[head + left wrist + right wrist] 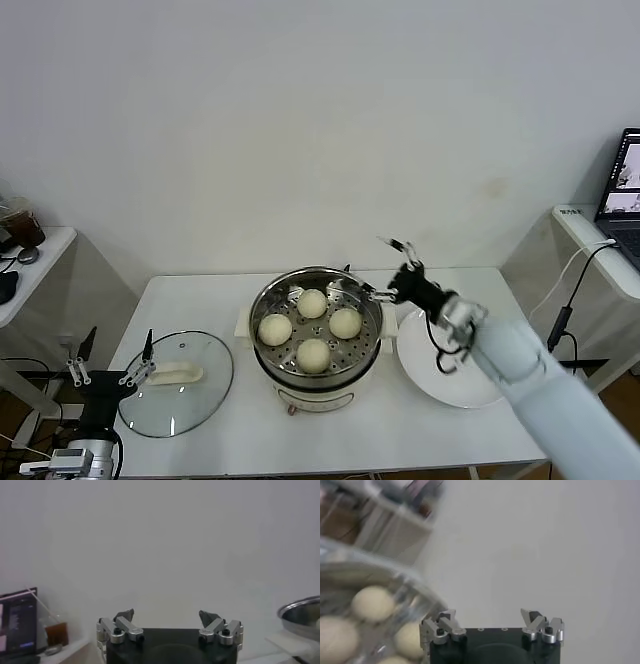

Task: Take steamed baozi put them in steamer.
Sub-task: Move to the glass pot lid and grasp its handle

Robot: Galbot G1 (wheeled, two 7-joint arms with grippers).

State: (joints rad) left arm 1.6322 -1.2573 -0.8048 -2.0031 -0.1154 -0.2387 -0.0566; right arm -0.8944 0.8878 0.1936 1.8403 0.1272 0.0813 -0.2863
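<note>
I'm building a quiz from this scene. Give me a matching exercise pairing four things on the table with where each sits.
Things:
1. steamed baozi
2. glass lid
3. white plate
4. right gripper

Places:
A. flat on the table, left of the steamer
B. above the steamer's right rim, jaws open
C. on the perforated tray inside the steamer
D. bare, right of the steamer

Pairs: 1-C, 2-A, 3-D, 4-B

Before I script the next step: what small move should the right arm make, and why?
Probably draw the right end effector back from the steamer. Its fingers are open and empty, four baozi sit on the tray, and the plate is bare.
</note>
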